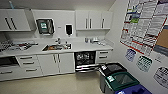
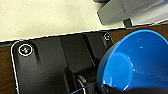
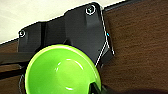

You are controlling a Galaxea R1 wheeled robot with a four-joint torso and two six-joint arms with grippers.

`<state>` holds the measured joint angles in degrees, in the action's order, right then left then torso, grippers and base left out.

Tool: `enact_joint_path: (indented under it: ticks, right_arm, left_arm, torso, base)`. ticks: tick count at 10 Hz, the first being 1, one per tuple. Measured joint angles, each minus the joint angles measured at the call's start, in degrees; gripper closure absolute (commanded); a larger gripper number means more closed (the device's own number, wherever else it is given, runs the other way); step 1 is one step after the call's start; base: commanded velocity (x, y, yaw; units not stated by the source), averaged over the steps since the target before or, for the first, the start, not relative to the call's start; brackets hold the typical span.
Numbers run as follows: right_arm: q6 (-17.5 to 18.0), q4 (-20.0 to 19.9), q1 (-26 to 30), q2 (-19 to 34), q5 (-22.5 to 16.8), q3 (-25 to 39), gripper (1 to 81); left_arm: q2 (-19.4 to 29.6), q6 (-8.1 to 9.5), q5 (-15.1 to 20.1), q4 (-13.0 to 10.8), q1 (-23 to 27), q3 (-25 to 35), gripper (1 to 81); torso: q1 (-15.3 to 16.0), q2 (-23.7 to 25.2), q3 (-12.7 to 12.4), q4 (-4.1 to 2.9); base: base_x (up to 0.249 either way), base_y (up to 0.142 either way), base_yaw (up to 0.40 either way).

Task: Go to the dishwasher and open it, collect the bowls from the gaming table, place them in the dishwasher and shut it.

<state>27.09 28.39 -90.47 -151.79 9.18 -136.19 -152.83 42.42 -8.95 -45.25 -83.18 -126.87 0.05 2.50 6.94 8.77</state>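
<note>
The dishwasher [image 1: 85, 60] sits under the counter, right of the white cabinet doors. Its door is lowered and the dark interior with racks shows. In the left wrist view a blue bowl [image 2: 135, 60] hangs over a dark wood-grain surface, and my left gripper [image 2: 110, 88] is shut on its rim. In the right wrist view a light green bowl [image 3: 62, 72] is held the same way, with my right gripper [image 3: 96, 88] shut on its rim. The gaming table is out of view.
A counter with a sink [image 1: 56, 47] runs along the back wall under white wall cabinets. Three bins stand along the right wall beside the dishwasher door: dark [image 1: 112, 68], green-lidded [image 1: 121, 81] and blue [image 1: 132, 90]. Beige floor [image 1: 62, 85] lies before the cabinets.
</note>
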Motion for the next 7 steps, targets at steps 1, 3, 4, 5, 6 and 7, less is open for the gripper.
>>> enact_joint_path:
  ticks: [1,3,4,5,6,7]
  right_arm:
    - [0.0,0.0,0.2,0.0,0.0,0.0,81.1]
    - [0.0,0.0,0.3,0.0,0.1,0.0,81.1]
    - [0.0,0.0,0.4,0.0,0.2,0.0,81.1]
    - [0.0,0.0,0.5,0.0,0.2,0.0,81.1]
    - [0.0,0.0,0.4,0.0,0.1,0.0,81.1]
    - [0.0,0.0,0.4,0.0,0.1,0.0,81.1]
  left_arm:
    - [0.0,0.00,0.0,0.0,0.2,0.0,81.1]
    - [0.1,0.02,0.0,0.0,0.3,0.0,81.1]
    - [0.1,0.02,0.0,0.0,0.3,0.0,81.1]
    - [0.1,0.02,0.0,0.0,0.4,0.0,81.1]
    - [0.1,0.02,0.0,0.0,0.3,0.0,81.1]
    - [0.1,0.00,-0.1,0.0,0.3,0.0,81.1]
  torso:
    - [0.0,0.0,0.0,0.00]
    - [0.0,0.0,0.0,0.00]
    - [0.0,0.0,0.0,0.00]
    - [0.0,0.0,0.0,0.00]
    - [0.0,0.0,0.0,0.00]
    - [0.0,0.0,0.0,0.00]
  base:
    - [0.128,0.000,0.000]
    - [0.120,0.000,0.000]
    - [0.109,0.000,0.000]
    - [0.108,0.000,0.000]
    - [0.106,0.000,0.000]
    - [0.105,0.000,0.000]
